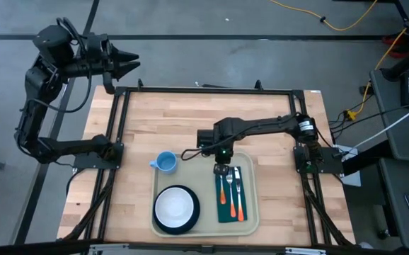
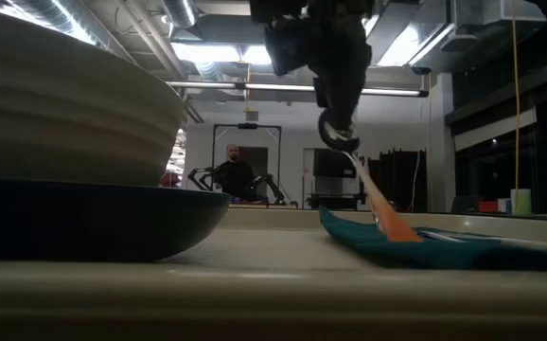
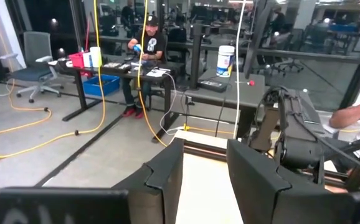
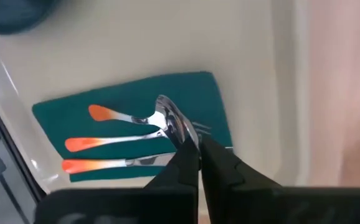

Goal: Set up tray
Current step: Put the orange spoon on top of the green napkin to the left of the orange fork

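Note:
The beige tray (image 1: 250, 212) lies on the wooden table. It holds a dark plate with a white bowl (image 1: 175, 208) and a dark green napkin (image 1: 231, 212). On the napkin lie an orange-handled fork (image 4: 114, 139) and knife (image 4: 111, 163). My right gripper (image 1: 222, 168) stands over the napkin's far end, shut on an orange-handled spoon (image 4: 136, 117). My left gripper (image 1: 128, 64) is raised beyond the table's far left corner, open and empty; it also shows in the left wrist view (image 3: 203, 177). My right gripper pinches the spoon's bowl end (image 4: 169, 122) between its two fingertips, coming from above and pointing down. The spoon slants down from the fingers (image 2: 340, 133). Its bowl end is lifted, and its orange handle (image 2: 387, 218) comes down to the napkin (image 2: 425, 248).
A blue cup (image 1: 165, 162) stands in the tray's far left corner. A black frame (image 1: 204, 90) borders the table. A person sits at a desk in the room beyond (image 3: 146, 43).

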Tool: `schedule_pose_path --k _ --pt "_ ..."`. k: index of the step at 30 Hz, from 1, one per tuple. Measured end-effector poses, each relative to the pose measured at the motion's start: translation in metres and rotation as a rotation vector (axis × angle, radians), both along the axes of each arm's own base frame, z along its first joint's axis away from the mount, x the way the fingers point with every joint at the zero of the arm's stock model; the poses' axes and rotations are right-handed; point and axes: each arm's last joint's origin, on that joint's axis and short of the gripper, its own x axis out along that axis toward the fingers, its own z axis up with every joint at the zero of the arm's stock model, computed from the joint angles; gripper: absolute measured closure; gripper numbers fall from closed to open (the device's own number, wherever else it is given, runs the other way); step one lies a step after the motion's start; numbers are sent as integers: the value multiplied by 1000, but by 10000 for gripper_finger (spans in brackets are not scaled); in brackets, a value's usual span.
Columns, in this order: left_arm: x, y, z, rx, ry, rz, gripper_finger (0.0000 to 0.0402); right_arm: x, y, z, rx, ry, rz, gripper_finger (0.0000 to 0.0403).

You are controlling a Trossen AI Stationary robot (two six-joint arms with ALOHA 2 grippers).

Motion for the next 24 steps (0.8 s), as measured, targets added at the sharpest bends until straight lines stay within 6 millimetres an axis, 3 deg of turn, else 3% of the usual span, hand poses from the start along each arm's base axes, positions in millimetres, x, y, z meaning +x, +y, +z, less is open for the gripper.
schedule_pose_path --k 4,11,18,24 --pt "-1 -2 -1 -2 5 0 285 -7 9 -11 4 21 17 397" --pt "-3 -3 -2 19 29 -3 286 -19 37 4 -23 -157 38 397" --pt "0 0 -3 6 33 0 289 -28 38 -12 59 -106 -27 397" --pt "-1 -1 -3 4 32 0 290 -25 41 -4 92 -141 -8 397"
